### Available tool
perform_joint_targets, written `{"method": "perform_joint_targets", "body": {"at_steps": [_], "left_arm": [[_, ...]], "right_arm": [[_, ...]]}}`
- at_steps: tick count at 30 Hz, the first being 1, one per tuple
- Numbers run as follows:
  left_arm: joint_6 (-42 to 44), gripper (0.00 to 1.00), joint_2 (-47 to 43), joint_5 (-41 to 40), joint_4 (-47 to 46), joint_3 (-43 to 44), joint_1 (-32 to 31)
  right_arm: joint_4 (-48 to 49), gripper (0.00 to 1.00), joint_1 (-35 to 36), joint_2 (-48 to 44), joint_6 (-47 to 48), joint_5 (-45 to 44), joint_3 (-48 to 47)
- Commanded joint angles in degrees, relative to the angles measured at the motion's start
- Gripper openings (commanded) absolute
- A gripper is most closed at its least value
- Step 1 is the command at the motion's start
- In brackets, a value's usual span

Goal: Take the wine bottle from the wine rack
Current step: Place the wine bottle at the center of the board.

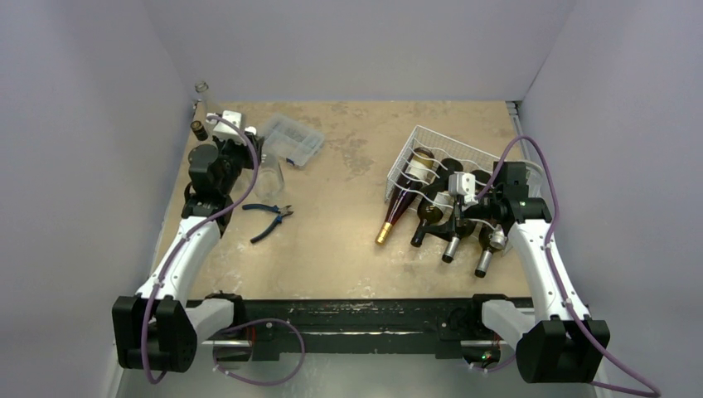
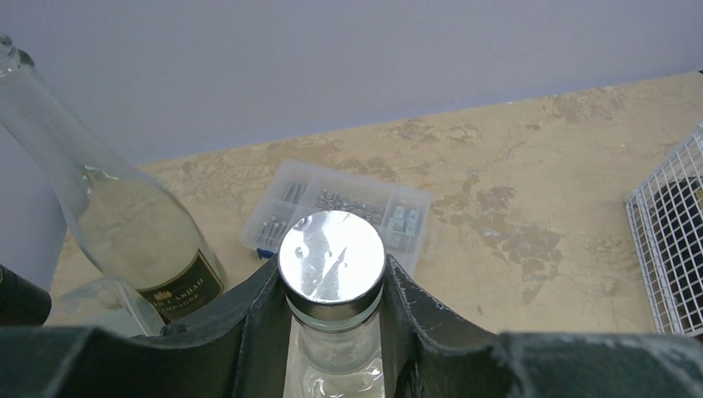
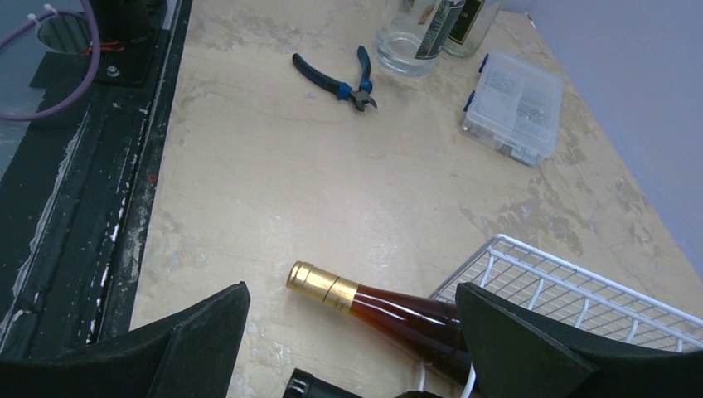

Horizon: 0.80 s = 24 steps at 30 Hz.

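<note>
Top view: I see wine rack (image 1: 431,141) on right of desk (image 1: 348,240). Wine bottle (image 1: 404,199), amber with gold cap, lies in leftmost cradle, neck protruding past rack edge. Dark bottles (image 1: 452,224) lie beside it.

Left wrist view: left fingers (image 2: 249,332) clamped on neck of silver-capped clear bottle (image 2: 332,261). Compartment box (image 2: 348,207) beyond.

Right wrist view: I read right fingers (image 3: 195,340) spread wide, holding nothing. Wine bottle neck lies between them, untouched. Pliers (image 3: 336,81) well apart.

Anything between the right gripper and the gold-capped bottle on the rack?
Partly. Overhead, a dark bottle lies on the rack between the open right gripper and the gold-capped bottle; its top shows at the bottom of the wrist view. Above it, the line to the gold neck looks clear.
</note>
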<state>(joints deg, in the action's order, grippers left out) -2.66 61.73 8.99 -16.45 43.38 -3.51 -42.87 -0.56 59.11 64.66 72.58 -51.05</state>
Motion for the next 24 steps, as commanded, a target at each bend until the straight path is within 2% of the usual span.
{"method": "perform_joint_targets", "body": {"at_steps": [1,24], "left_arm": [[2.4,0.0,1.1,0.8,-18.3,7.5,0.9],[5.5,0.0,16.2,0.4,-26.6,13.5,3.5]], "right_arm": [[-0.8,0.99,-0.3,-0.3,1.3,0.7,-0.8],[-1.6,0.99,-0.3,0.6,2.2,0.2,-1.1]]}}
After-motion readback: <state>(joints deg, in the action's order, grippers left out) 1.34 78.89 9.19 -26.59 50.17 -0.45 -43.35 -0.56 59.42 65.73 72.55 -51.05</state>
